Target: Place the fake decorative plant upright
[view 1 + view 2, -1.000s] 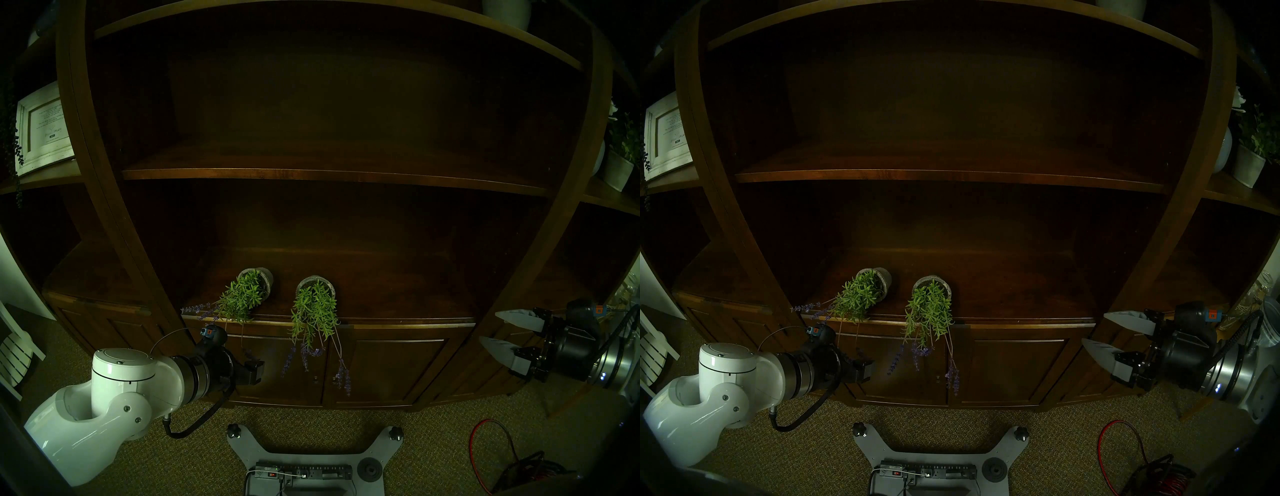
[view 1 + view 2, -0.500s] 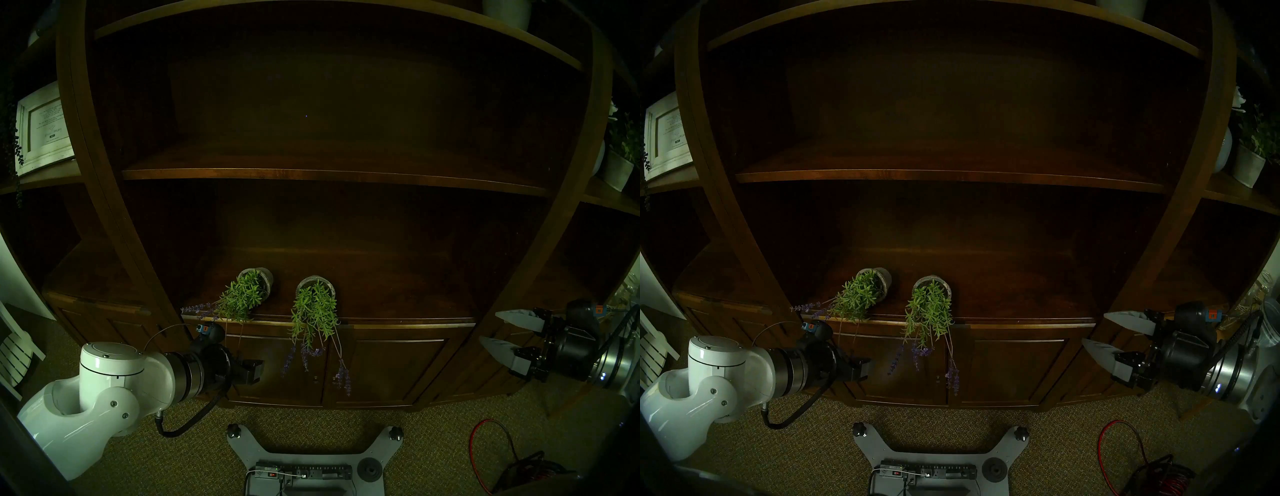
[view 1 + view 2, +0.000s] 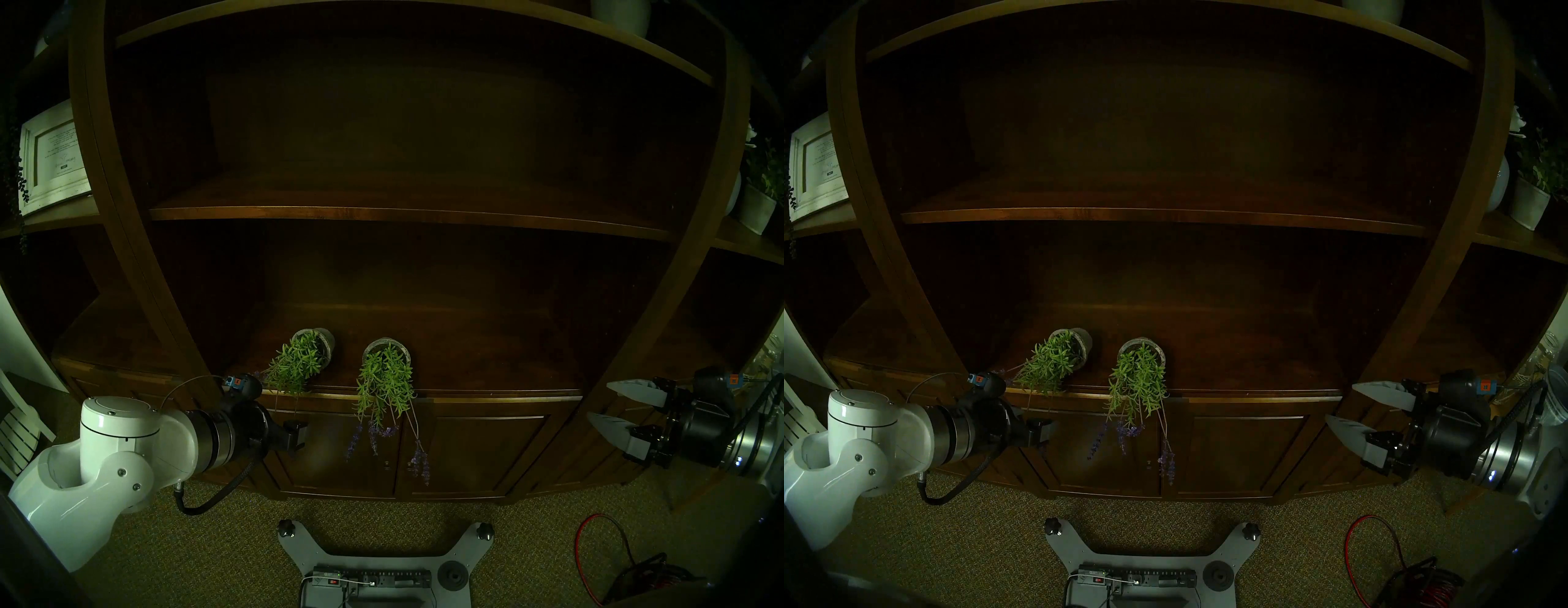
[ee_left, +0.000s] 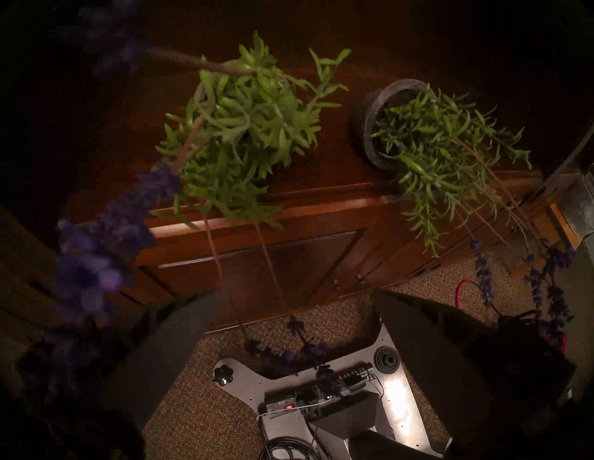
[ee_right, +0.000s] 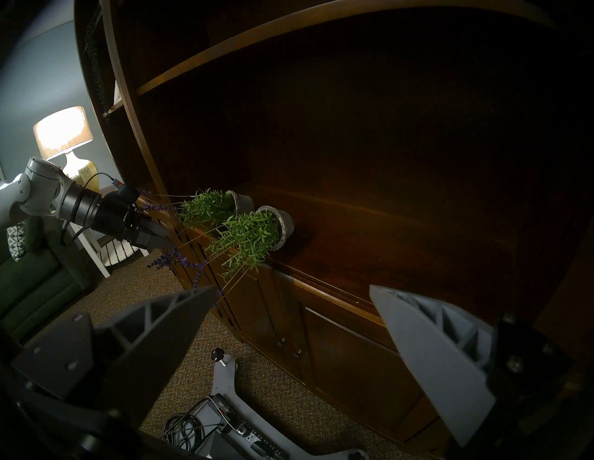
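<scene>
Two fake plants lie tipped on their sides on the bookcase's lower shelf. The left plant has its grey pot pointing back. The right plant lies beside it, and its purple lavender stalks hang over the shelf edge. My left gripper is open and empty, below and just left of the left plant. In the left wrist view, that plant is above the open fingers. My right gripper is open and empty, far to the right.
Cabinet doors are below the shelf. A framed picture is on the left side shelf and a potted plant on the right. My base plate with a power strip and a red cable are on the carpet. A lamp stands left.
My left arm has risen and drawn back to the left; its wrist now covers the left plant's purple flower tips. The right arm and both plants have not moved.
</scene>
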`<state>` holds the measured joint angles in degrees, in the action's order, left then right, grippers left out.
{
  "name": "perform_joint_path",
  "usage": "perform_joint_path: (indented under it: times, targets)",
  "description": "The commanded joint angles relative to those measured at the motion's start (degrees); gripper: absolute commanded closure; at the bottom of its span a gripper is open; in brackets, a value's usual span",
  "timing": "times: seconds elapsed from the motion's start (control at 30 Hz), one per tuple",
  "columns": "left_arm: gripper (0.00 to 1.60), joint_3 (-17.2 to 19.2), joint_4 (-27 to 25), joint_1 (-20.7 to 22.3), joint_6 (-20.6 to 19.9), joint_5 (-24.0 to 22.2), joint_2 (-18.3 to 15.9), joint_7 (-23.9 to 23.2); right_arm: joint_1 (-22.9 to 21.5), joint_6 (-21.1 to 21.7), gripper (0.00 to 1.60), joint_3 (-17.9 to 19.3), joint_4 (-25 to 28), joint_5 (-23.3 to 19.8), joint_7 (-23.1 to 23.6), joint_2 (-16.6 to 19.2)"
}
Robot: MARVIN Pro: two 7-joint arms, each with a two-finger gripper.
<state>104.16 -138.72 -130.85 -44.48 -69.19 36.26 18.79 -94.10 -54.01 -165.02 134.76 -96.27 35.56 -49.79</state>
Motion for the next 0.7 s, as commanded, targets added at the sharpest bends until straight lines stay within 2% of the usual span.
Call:
perform_joint_path:
  times: [0.0, 0.4, 0.67]
  targets:
    - [0.00, 4.3, -1.3, 0.6, -0.8, -0.8, -0.4, -1.2, 0.0, 0.0, 0.00, 0.1, 0.1, 0.0, 0.0, 0.0]
    - [0.00, 10.6, -1.3, 2.2, -3.0, -3.1, -0.7, -4.2, 0.0, 0.0, 0.00, 0.1, 0.1, 0.0, 0.0, 0.0]
    - [0.00, 16.9, -1.3, 3.8, -5.0, -4.9, -0.7, -6.1, 0.0, 0.0, 0.00, 0.1, 0.1, 0.0, 0.0, 0.0]
